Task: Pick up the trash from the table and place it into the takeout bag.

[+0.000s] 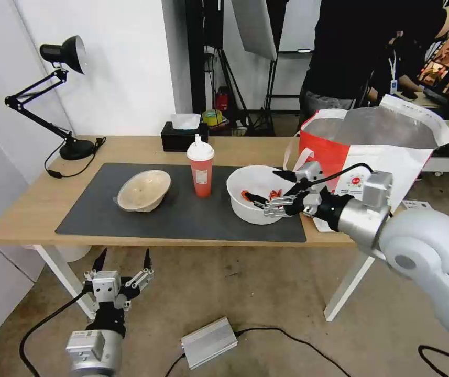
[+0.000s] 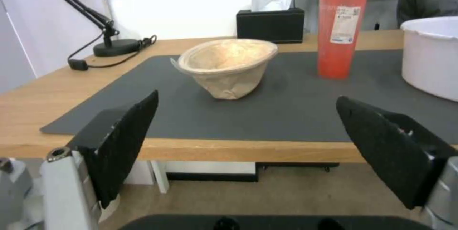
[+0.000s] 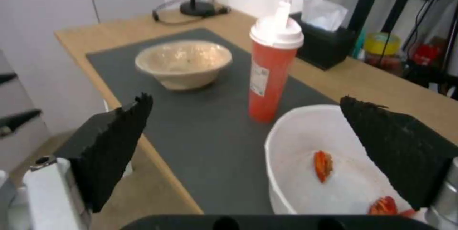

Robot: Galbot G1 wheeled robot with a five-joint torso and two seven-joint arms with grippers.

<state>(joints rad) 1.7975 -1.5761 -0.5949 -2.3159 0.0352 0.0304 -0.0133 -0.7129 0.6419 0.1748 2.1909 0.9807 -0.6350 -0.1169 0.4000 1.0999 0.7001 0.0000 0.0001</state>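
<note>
On the table, three pieces of trash stand on the dark grey mat. They are a beige paper bowl, standing upright, a red cup with a white lid, and a white bowl with red scraps. My right gripper hangs open over the white bowl's right side. In the right wrist view, the bowl's near rim lies between the fingers of my right gripper. The takeout bag stands open at the table's right end. My left gripper is open in front of the table's front edge, facing the beige bowl.
A black desk lamp and its cord sit at the back left. A black tissue box stands behind the cup. On the floor lies a silver box with a cable. A person stands behind the bag.
</note>
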